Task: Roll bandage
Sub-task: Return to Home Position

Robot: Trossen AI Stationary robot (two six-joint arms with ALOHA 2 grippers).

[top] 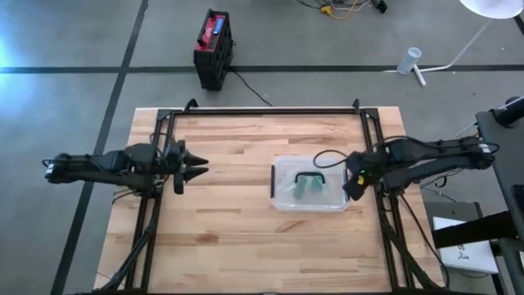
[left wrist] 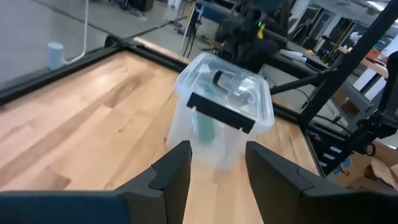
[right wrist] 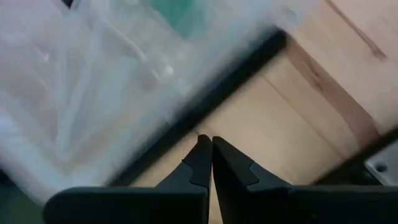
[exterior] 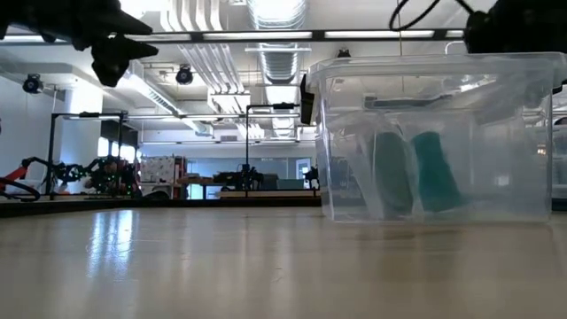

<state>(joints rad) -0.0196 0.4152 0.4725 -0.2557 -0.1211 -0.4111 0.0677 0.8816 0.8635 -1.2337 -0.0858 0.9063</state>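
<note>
Peering through the clear walls of the bin (top: pixel 282 197), I could only half make out the bandage (exterior: pixel 436 173). It showed as a teal upright shape with a darker green one just beside it, and I could not tell whether these were one roll or two. Any bag around them was lost against the plastic. The bin stood on the table (top: pixel 237 238), right of its middle, with its lid (left wrist: pixel 255 93) on and a black latch (left wrist: pixel 221 113) across the end facing the left arm.

From table height both arms were cut off at the top, showing only as dark shapes. The right hand (right wrist: pixel 209 142) hung just beside the bin's right edge, its fingers pressed together on nothing; past them I saw the bin's clear plastic, a dark rim and bare wood. The left hand (left wrist: pixel 217 149) hovered well apart from the bin, over the table's left side, pointing toward it with its fingers spread moderately and empty.
</note>
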